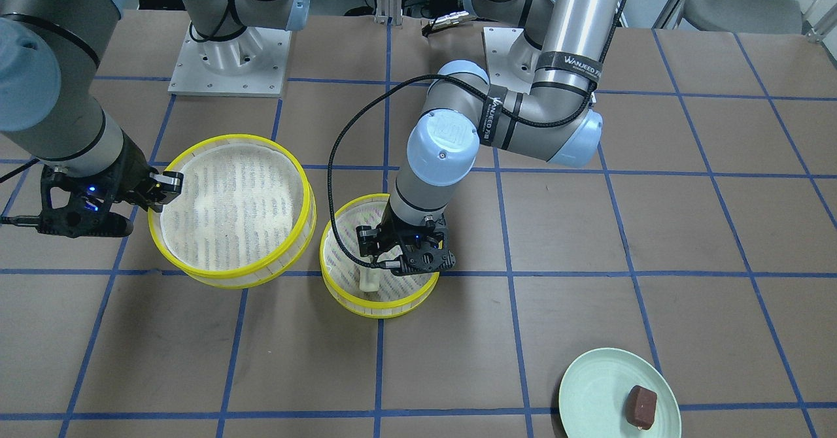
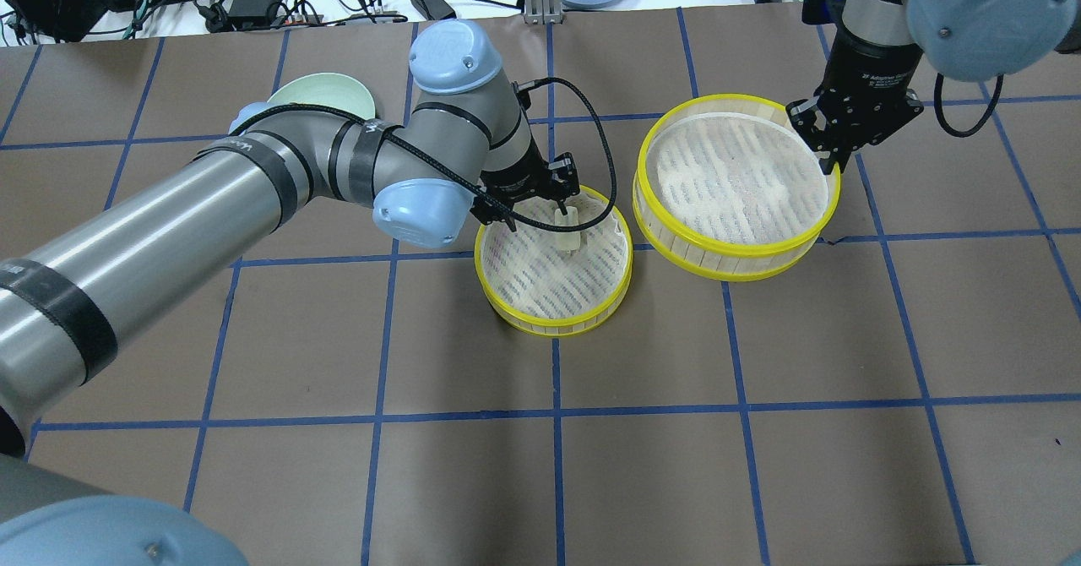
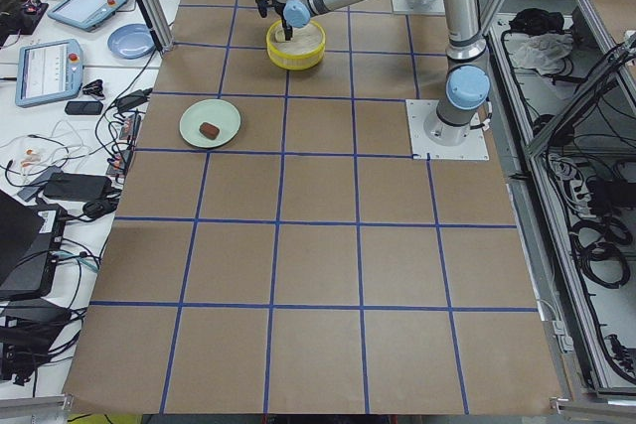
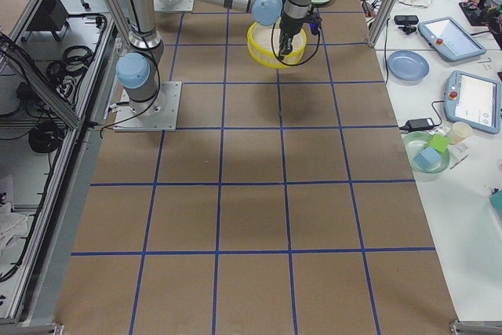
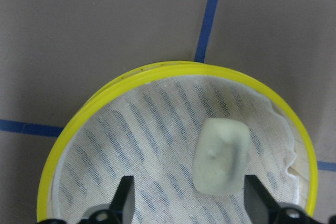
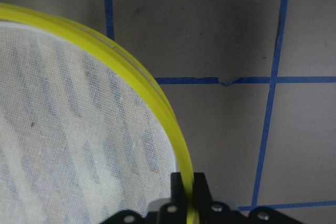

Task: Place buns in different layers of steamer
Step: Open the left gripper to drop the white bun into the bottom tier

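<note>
Mid-table, the left gripper hangs with its jaws spread wide over the small tray. The white bun lies loose on the mesh below and touches neither finger. It sits on the half of the tray toward the operators' edge, short of the yellow rim, where the mesh liner is crumpled on one side.

Just beside it, toward the table's right end, is the large tray, with only a narrow strip of bare table between the two. The right gripper is clamped on this tray's rim, one finger inside and one outside, on the side away from the small tray. Its mesh holds nothing.

The left arm's elbow and forearm hang over the table on the robot's side of the small tray, and a black cable loops out from the wrist above the gap between the trays.

Down by the operators' edge, toward the table's left end and well apart from both trays, the brown bun rests on the plate. Bare brown table lies between the plate and the trays.
</note>
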Tool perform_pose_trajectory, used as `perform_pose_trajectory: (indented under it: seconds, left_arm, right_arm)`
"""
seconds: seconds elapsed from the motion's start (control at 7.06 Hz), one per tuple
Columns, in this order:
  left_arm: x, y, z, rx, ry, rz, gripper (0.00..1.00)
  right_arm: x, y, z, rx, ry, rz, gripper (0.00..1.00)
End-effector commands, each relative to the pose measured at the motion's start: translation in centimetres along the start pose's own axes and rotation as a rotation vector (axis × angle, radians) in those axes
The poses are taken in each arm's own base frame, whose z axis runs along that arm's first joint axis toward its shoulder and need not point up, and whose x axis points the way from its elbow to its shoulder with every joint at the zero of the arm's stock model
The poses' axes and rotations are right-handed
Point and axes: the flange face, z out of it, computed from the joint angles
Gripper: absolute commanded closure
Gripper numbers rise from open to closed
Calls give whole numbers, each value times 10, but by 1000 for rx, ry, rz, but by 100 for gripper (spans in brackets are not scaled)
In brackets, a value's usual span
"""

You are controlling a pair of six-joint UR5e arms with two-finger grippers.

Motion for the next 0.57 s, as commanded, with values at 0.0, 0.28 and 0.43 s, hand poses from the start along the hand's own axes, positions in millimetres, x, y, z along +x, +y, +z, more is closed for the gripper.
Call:
perform_pose_trajectory:
  seconds: [0.0,0.28,0.43]
  left_arm:
    - [-33,-29,-29,37,4,-17,0]
    - [-92,-86,-77,132,13,76,0]
    - [-126,-114,-100,175,-3,195,0]
  right_arm:
    - [0,0,0,-1,-1,0,100]
    - [-4,1,3,-4,-12,16,100]
    - [-34,4,3,0,-76,139,100]
